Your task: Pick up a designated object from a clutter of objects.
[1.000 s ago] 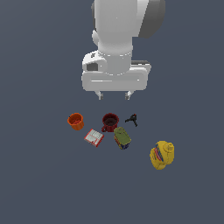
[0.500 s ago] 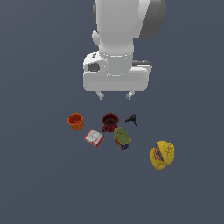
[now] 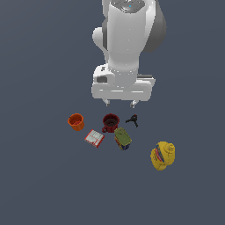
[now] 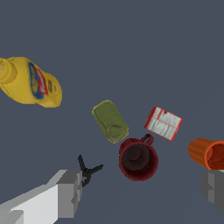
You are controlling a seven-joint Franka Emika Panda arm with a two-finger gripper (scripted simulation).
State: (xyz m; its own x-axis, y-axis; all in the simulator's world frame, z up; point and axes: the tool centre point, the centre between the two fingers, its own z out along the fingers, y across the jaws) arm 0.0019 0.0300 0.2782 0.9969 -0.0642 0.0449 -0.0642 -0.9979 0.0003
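Note:
The designated object, a small black clamp [image 3: 132, 120] [image 4: 89, 169] with thin splayed legs, lies on the grey floor at the exterior view's right of the dark red mug [image 3: 110, 122] [image 4: 138, 159]. My gripper [image 3: 119, 103] [image 4: 142, 192] hangs open above the clutter, a little behind the mug and clamp, holding nothing. In the wrist view one finger [image 4: 70, 192] sits right by the clamp and the other finger [image 4: 213, 189] near the orange cup [image 4: 207, 153].
Orange cup [image 3: 76, 121] sits at the exterior view's left. A red-and-white flat box [image 3: 94, 138] [image 4: 163, 123] and a green can [image 3: 122, 138] [image 4: 110, 121] lie in front of the mug. A yellow bottle [image 3: 162, 155] [image 4: 29, 82] lies apart at the exterior view's right.
The gripper has come down slightly and shifted a little toward the exterior view's right. No object has moved.

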